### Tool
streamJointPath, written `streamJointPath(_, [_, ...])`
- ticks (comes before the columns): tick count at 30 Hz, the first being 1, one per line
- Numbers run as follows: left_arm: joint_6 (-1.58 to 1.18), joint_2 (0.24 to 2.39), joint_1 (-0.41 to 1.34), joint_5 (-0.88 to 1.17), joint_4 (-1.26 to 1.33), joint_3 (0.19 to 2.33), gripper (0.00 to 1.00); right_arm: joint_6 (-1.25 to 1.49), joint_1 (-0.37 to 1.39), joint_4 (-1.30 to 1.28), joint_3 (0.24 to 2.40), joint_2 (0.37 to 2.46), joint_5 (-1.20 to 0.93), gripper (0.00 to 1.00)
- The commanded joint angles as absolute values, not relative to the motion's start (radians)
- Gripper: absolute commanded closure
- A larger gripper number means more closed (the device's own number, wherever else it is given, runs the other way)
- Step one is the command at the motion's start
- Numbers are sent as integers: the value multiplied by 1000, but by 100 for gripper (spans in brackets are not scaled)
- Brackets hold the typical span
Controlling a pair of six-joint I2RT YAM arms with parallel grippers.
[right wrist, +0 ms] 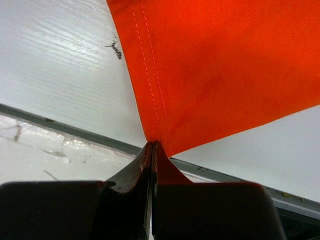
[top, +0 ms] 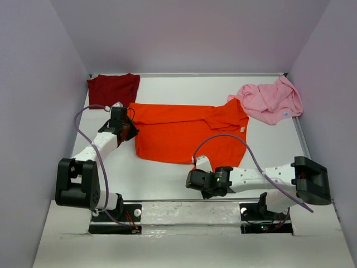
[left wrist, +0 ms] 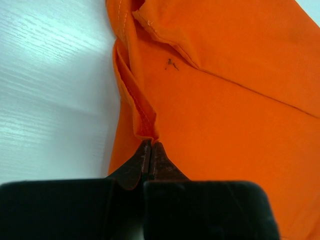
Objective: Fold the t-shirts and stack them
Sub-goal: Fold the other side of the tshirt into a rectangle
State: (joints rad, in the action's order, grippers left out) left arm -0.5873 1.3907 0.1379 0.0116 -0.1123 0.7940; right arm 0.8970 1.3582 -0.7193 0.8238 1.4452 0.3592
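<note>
Waiting in the upper left, the dark maroon cloth t-shirt [top: 113,88] lies clear of the work. The left tool [left wrist: 151,148] is clamped on the left hem of the bright orange cloth t-shirt [top: 178,134], spread mid-frame on the white table [top: 156,180]. The right tool [right wrist: 151,146] pinches its lower corner, probably so both ends lift together for a fold. The crumpled light pink cloth t-shirt [top: 270,101] sits upper right, not yet folded.

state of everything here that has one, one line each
orange t-shirt: spread out mid-table, far side folded over, pinched at two edges
maroon t-shirt: lying at the far left, not held
pink t-shirt: crumpled heap at the far right, not held
left gripper: shut on the orange t-shirt's left edge
right gripper: shut on the orange t-shirt's near hem corner
</note>
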Motion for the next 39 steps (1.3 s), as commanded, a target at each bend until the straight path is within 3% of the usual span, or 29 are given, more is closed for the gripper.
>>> streamJointPath(1, [-620, 1307, 141, 41, -112, 753, 100, 903, 1368, -810, 894, 1368, 390, 100])
streamJointPath(12, [-670, 909, 210, -60, -257, 600, 100, 1052, 1378, -1078, 966, 1094, 569, 100])
streamJointPath(18, [-673, 864, 210, -110, -350, 686, 100, 1206, 1378, -1274, 1020, 1039, 754, 100])
streamJointPath(24, [-678, 879, 210, -126, -362, 733, 100, 1266, 1355, -1307, 1066, 1045, 923, 100])
streamJointPath(30, [-692, 884, 210, -149, -357, 738, 100, 1022, 1136, -1101, 1088, 1072, 953, 100])
streamJointPath(35, [-678, 882, 207, -196, -344, 732, 100, 711, 825, -757, 956, 996, 737, 100])
streamJointPath(39, [-663, 903, 207, -193, -304, 724, 100, 644, 714, -674, 942, 1055, 699, 100])
